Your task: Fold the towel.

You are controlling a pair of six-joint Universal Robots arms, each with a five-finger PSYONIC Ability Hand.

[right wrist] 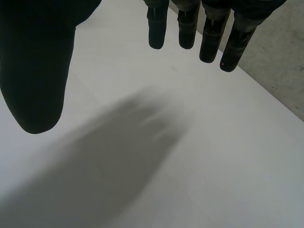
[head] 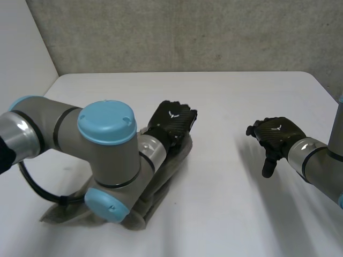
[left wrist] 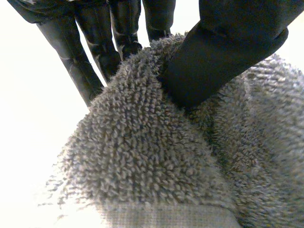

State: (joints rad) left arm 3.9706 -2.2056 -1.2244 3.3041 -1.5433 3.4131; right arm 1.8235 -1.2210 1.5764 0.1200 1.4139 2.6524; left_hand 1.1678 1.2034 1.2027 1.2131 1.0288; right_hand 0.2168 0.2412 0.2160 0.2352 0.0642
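White bench carries grey towel, bunched, long axis diagonal from near left toward centre. Left hand pinches far end, thumb against fingers; right hand slack, empty, well apart.

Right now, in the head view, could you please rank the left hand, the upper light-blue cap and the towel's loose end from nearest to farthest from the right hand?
From the open right hand:
1. left hand, mid-table, pinching the towel.
2. upper light-blue cap, farther along the left arm.
3. loose end, at the near left of the table.
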